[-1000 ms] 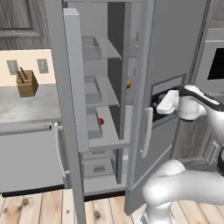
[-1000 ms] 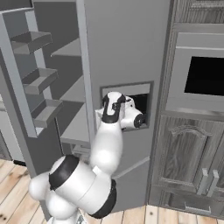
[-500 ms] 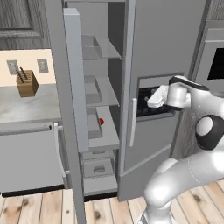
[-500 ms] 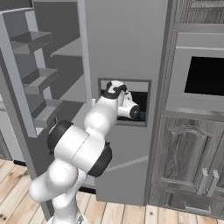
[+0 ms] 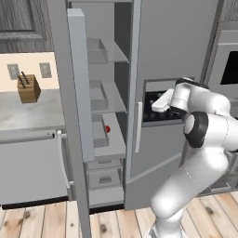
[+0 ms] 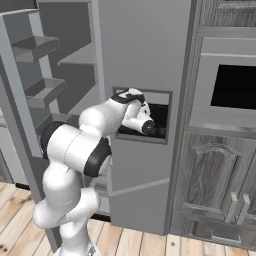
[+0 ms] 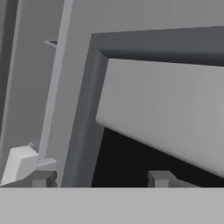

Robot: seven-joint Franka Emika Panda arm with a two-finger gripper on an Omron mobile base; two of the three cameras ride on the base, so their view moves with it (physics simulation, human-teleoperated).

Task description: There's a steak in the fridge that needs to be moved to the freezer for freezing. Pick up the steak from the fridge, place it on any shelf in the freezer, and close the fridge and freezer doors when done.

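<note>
The steak is out of view. The freezer door [image 5: 176, 42] with its dark dispenser panel [image 5: 151, 111] stands almost shut against the unit. My gripper [image 5: 155, 106] is up against that panel. In the hand view the gripper [image 7: 101, 179] is open, its fingertips [image 7: 41, 178] wide apart with nothing between them, facing the panel's dark frame [image 7: 94, 87]. The door's slim handle [image 5: 138, 126] runs just left of the hand. The plain fridge door [image 5: 79, 83] stands wide open, showing the grey fridge shelves [image 5: 114, 100].
A small red ball [image 5: 107, 128] lies on a lower fridge shelf, above the drawers [image 5: 104, 179]. Left of the unit is a counter with a knife block [image 5: 28, 88]. An oven [image 6: 230, 85] and grey cabinets [image 6: 220, 190] stand to the right.
The freezer door has swung from partly open to nearly shut. My hand has stayed at the dispenser panel and moved forward with it, the arm stretching out.
</note>
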